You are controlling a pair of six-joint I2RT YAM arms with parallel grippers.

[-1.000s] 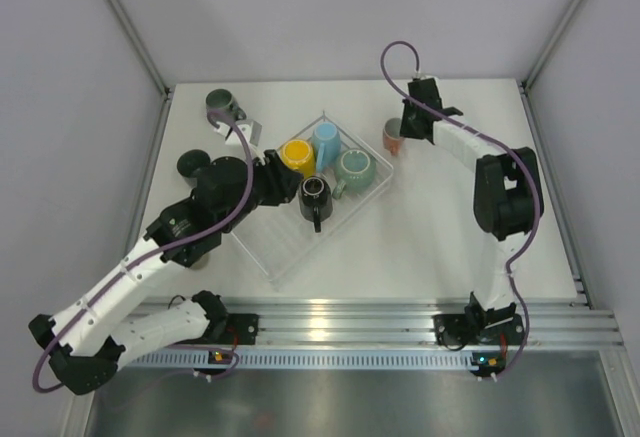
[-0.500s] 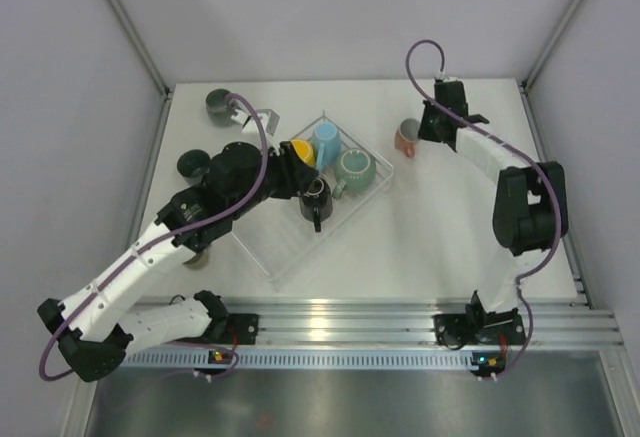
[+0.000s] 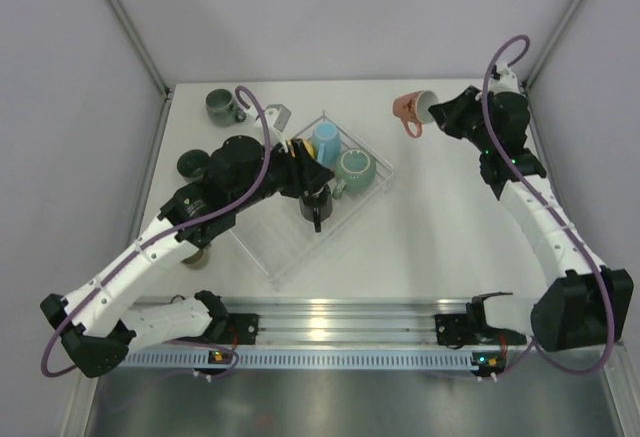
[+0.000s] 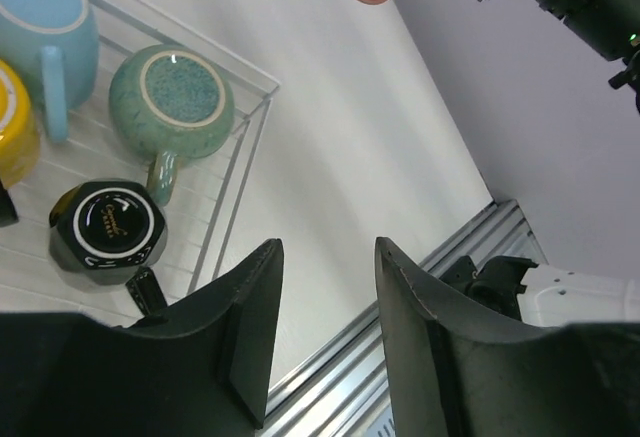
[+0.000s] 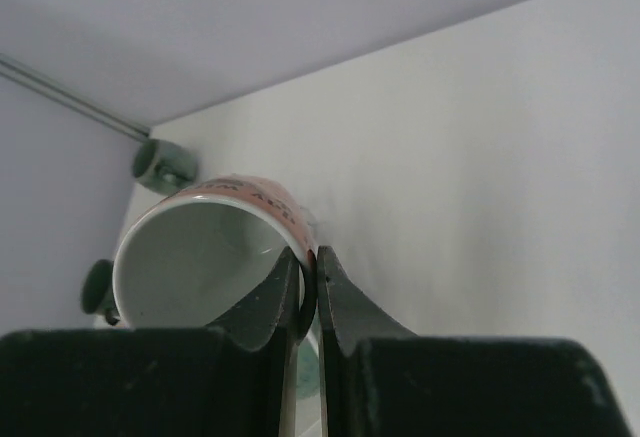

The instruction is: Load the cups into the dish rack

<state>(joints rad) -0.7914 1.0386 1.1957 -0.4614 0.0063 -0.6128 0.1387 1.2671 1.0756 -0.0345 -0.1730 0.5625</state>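
Observation:
A salmon pink cup point(image 3: 408, 109) hangs tilted above the table's far right. My right gripper point(image 3: 432, 110) is shut on its rim. In the right wrist view the fingers point(image 5: 308, 260) pinch the wall of that cup point(image 5: 200, 247), one inside and one outside. The clear dish rack point(image 3: 288, 255) lies mid-table with a light blue cup point(image 3: 325, 138), a teal-green cup point(image 3: 354, 167), a black cup point(image 3: 315, 197) and a yellow cup point(image 3: 298, 153) in it. My left gripper point(image 3: 312, 175) hovers over the rack beside the yellow cup. It stands open point(image 4: 325, 257) with nothing between its fingers.
A dark grey-green cup point(image 3: 220, 105) stands at the back left corner. Another dark cup point(image 3: 193, 164) sits left of the rack, close to my left arm. The aluminium rail point(image 3: 340, 322) runs along the near edge. Grey walls close in both sides.
My right gripper closed on the pink cup's rim, then lifted it off the table and carried it back and to the right, tilting it. My left gripper shifted slightly right over the rack.

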